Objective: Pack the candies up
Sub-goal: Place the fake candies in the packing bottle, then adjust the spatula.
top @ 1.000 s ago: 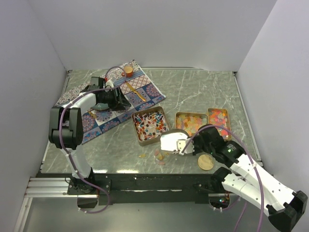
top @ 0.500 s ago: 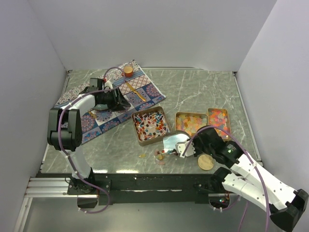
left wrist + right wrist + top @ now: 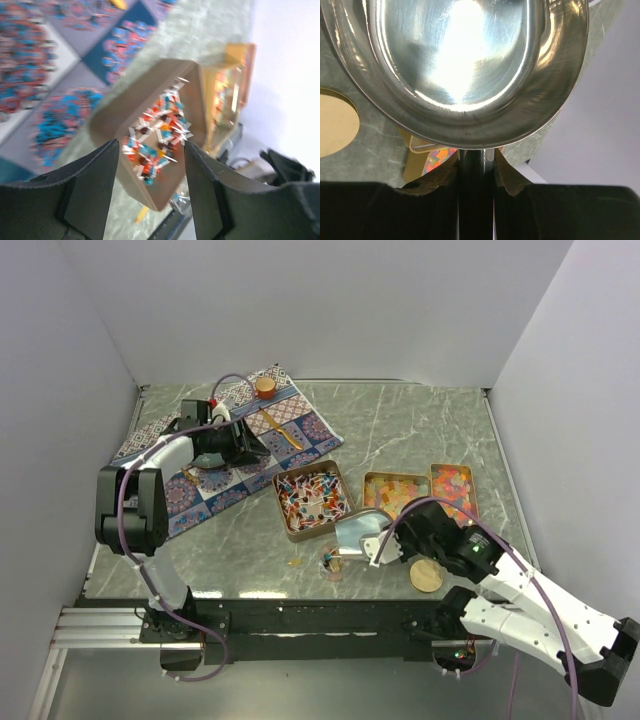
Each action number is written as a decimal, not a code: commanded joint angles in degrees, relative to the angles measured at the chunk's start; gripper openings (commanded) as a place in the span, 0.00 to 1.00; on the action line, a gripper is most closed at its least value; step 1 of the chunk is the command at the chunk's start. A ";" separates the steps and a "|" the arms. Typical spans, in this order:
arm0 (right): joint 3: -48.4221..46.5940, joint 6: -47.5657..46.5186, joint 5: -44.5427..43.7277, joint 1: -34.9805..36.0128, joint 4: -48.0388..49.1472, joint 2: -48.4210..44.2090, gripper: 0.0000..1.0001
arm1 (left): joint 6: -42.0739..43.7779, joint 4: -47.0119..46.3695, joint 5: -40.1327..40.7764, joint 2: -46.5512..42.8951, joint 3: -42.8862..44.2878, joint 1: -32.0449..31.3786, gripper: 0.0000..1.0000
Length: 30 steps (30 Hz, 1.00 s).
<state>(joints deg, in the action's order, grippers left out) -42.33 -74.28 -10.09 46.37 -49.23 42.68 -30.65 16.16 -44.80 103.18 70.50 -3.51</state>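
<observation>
Three gold tins hold the candies: red-white-black ones (image 3: 312, 498) (image 3: 155, 135), pale yellow-orange squares (image 3: 395, 493), and bright pink-orange pieces (image 3: 453, 485) (image 3: 437, 157). A few candies (image 3: 330, 562) lie in a small clear tub in front of the tins. My right gripper (image 3: 385, 545) (image 3: 476, 160) is shut on the handle of a shiny metal scoop (image 3: 358, 532) (image 3: 460, 65), whose empty bowl hangs just right of the clear tub. My left gripper (image 3: 255, 445) (image 3: 150, 150) hovers open and empty over the patterned cloth (image 3: 230, 455), pointing toward the tins.
A round cork disc (image 3: 426, 576) (image 3: 335, 122) lies near the table's front edge, beside the right arm. On the cloth's far corner stands a small cork-topped jar (image 3: 265, 387), with a yellow stick (image 3: 290, 437) nearby. Grey walls close in three sides.
The right gripper has tipped the scoop and lifted it slightly, away from the clear tub. The left gripper has risen slightly over the cloth, still open.
</observation>
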 commanded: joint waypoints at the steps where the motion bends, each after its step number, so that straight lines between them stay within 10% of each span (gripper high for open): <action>1: -4.16 -10.55 -4.41 0.48 -2.89 -0.40 0.00 | 2.26 -1.93 -9.51 -4.30 2.70 -2.37 0.60; 15: -15.76 15.91 -1.60 -3.39 12.40 19.27 0.00 | 2.61 -8.26 -14.89 -5.71 1.30 -13.71 0.62; 30: -37.81 36.21 9.80 -6.99 18.13 29.30 0.00 | 1.12 -7.20 -14.45 1.32 6.31 -19.34 0.40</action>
<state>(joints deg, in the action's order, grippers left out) -70.15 -48.03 -7.66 40.62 -41.28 72.51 -30.83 8.34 -59.86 101.51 73.95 -20.82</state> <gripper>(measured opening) 0.300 0.415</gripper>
